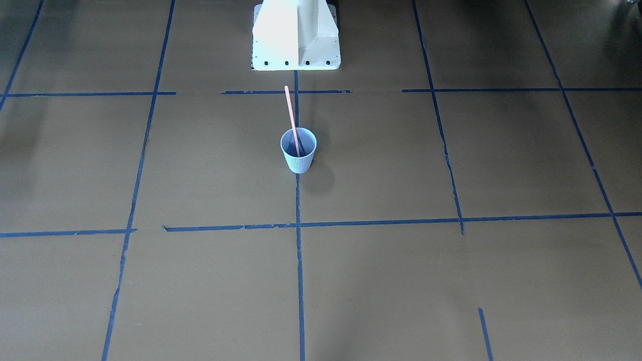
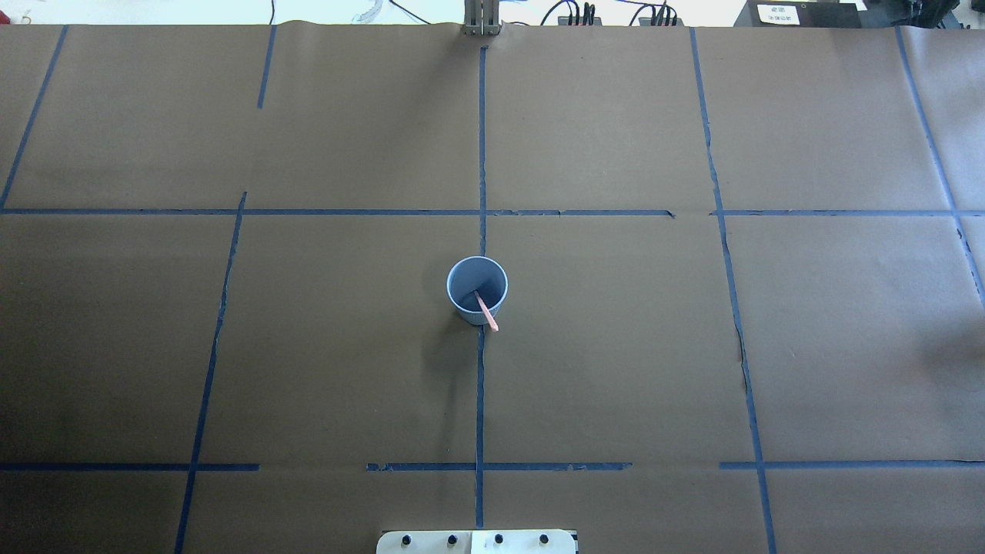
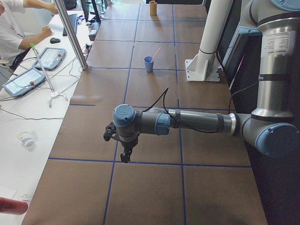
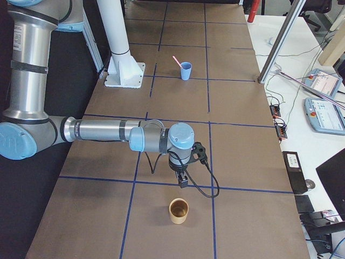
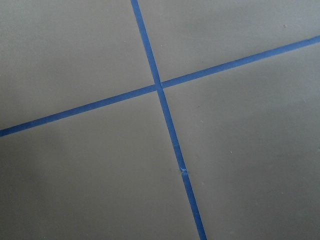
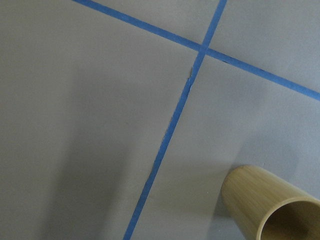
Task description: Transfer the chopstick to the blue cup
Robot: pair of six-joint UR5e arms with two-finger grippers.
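The pale blue ribbed cup (image 1: 299, 158) stands upright at the table's middle, on the centre tape line. It also shows in the overhead view (image 2: 465, 281) and both side views (image 3: 148, 64) (image 4: 186, 71). One salmon-pink chopstick (image 1: 290, 114) stands in it, leaning over the rim toward the robot's base (image 2: 488, 315). My left gripper (image 3: 125, 157) hangs well above the table far to the robot's left, away from the cup. My right gripper (image 4: 183, 182) hangs well above the table far to the robot's right. I cannot tell whether either is open or shut. Both wrist views show the table and no fingers.
A bamboo cup (image 4: 179, 211) stands just beyond my right gripper and shows in the right wrist view (image 6: 265, 205). The white robot pedestal (image 1: 296, 35) stands behind the blue cup. An operator (image 3: 14, 28) and tablets (image 3: 23, 80) are past the table's far edge.
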